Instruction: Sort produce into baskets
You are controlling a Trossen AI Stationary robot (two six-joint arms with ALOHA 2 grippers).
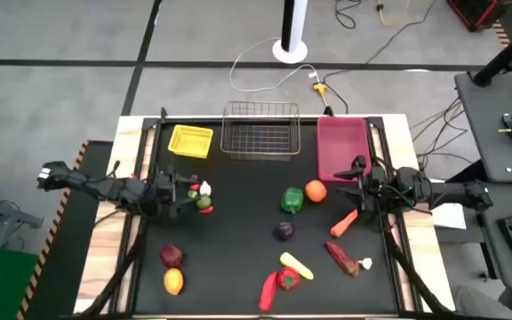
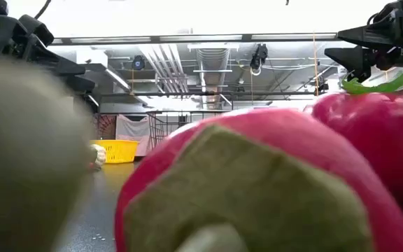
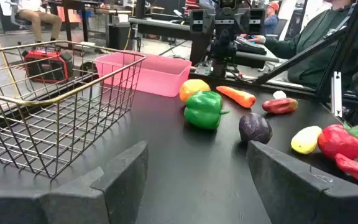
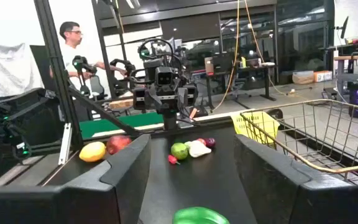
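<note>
My left gripper (image 1: 185, 193) hovers open and empty at the table's left, next to a small white, green and red cluster of produce (image 1: 204, 197). My right gripper (image 1: 352, 184) hovers open and empty at the right, beside the pink bin (image 1: 342, 147). A green pepper (image 3: 202, 110), an orange (image 3: 193, 88), a carrot (image 3: 236, 96) and a purple piece (image 3: 255, 127) lie mid-table. A yellow piece (image 1: 296, 264), a red tomato (image 1: 287, 280) and a red chili (image 1: 268, 292) lie near the front. A red apple (image 1: 172, 256) and a lemon (image 1: 173, 282) lie front left. The yellow tray (image 1: 190, 140) and wire basket (image 1: 260, 132) stand at the back.
A dark red piece (image 1: 340, 258) and a small white one (image 1: 365, 263) lie front right. In the low view, red produce (image 2: 271, 189) right at the lens blocks most of the table. People stand beyond the table (image 4: 73, 43), and a green sleeve (image 3: 309, 37) shows.
</note>
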